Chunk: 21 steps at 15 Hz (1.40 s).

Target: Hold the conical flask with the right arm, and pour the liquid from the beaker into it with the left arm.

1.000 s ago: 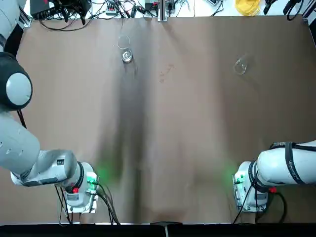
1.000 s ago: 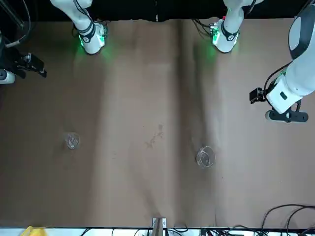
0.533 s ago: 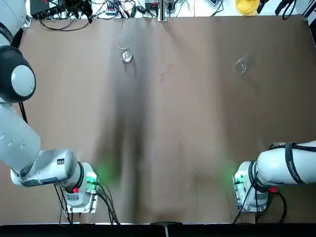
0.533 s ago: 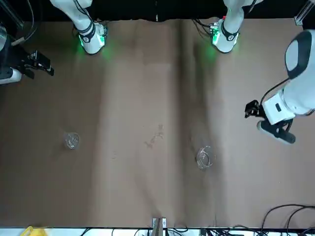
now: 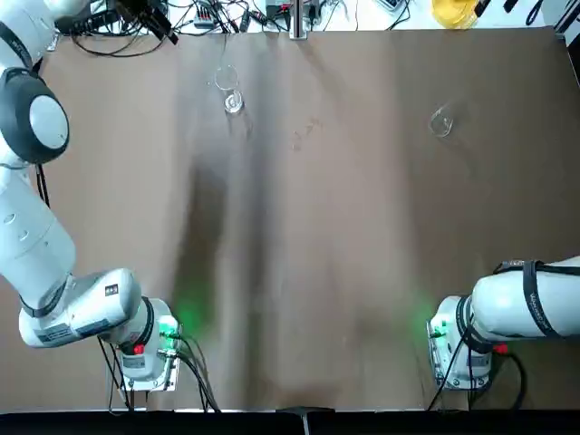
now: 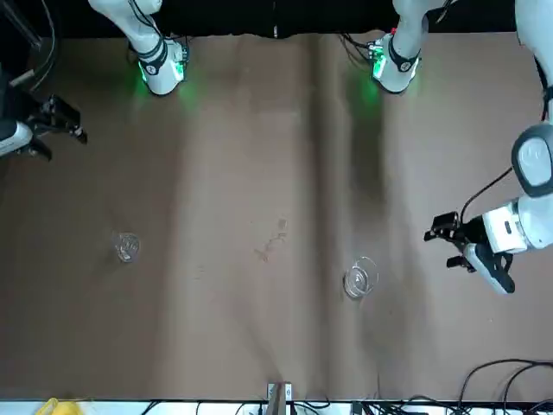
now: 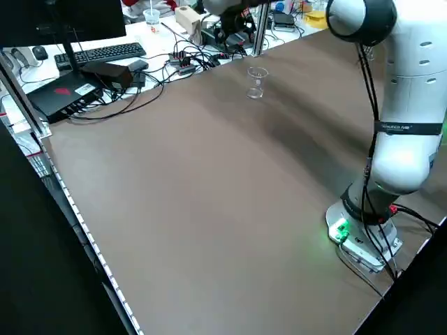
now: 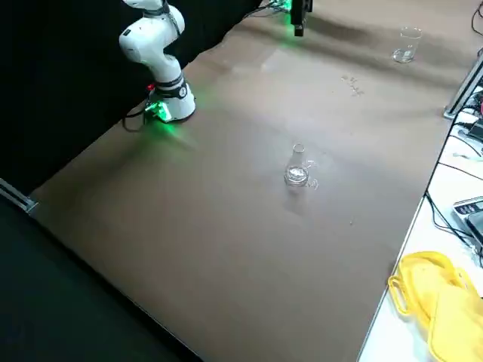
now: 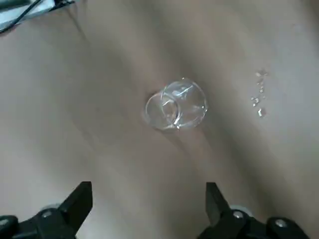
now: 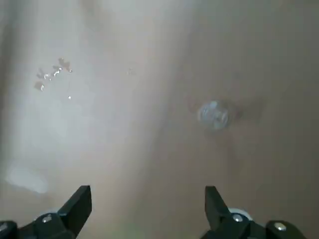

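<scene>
Conical flask (image 8: 296, 173): upright on the brown table (image 5: 362, 236), toward the far edge on the robot's right. Narrow neck, wider base, clear glass, shows only as thin glints. Seen again in the front view (image 6: 126, 247) and, faintly, in the right wrist view (image 10: 214, 114).
Beaker (image 5: 232, 94): upright near the far edge, on the robot's left half, well apart from the flask. Wide round mouth, bright silvery bottom; seen from above in the left wrist view (image 9: 175, 105). Liquid level cannot be told.
Left gripper (image 6: 449, 246): in the air higher than the beaker and off toward the robot's left, not touching it; fingers (image 9: 79, 201) spread wide, nothing between them.
Right gripper (image 6: 56, 130): in the air at the robot's right table edge, nearer the bases than the flask and well apart from it; fingers (image 10: 79, 204) spread wide, empty.
Writing: small dark lettering on the right arm's link (image 5: 530, 308) and the left arm's link (image 7: 394, 127); too small to read.
Droplets (image 9: 258, 97): small wet specks on the table between the two vessels, nearer the beaker.
Surroundings: cables (image 5: 136, 27) along the far edge; yellow object (image 8: 434, 298) off the far right corner; keyboard (image 7: 101, 54) on a side desk.
Obstructions: nothing between either gripper and its vessel.
</scene>
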Available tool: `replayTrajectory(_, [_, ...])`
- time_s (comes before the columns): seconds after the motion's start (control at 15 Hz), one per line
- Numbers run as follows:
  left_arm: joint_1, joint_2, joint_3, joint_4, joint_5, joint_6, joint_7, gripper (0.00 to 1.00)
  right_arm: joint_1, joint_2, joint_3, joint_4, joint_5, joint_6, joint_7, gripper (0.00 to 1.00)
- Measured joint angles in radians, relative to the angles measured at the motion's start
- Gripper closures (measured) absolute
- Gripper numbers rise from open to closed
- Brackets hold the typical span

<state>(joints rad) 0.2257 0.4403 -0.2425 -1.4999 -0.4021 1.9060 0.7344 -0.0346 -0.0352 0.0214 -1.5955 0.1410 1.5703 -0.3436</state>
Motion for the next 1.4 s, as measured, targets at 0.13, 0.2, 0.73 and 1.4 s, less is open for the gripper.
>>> replayTrajectory(0.13, [0.03,0.046,0.0,0.0,-0.14,0.011,0.142,0.0,-0.044,0.037,-0.003,-0.003,0.002,0.057,-0.193,0.0])
replayTrajectory(0.2, [0.046,0.069,0.001,-0.001,-0.208,0.013,0.228,0.0,-0.063,0.058,-0.004,-0.004,0.004,0.079,-0.259,0.0])
replayTrajectory(0.73, [0.12,0.262,0.005,-0.002,-0.622,0.015,0.858,0.0,-0.132,0.199,-0.006,-0.004,0.066,0.208,-0.581,0.0])
replayTrajectory(1.4, [0.132,0.463,0.003,-0.003,-0.834,0.012,1.318,0.0,-0.336,0.431,-0.007,0.006,0.426,0.227,-1.244,0.0])
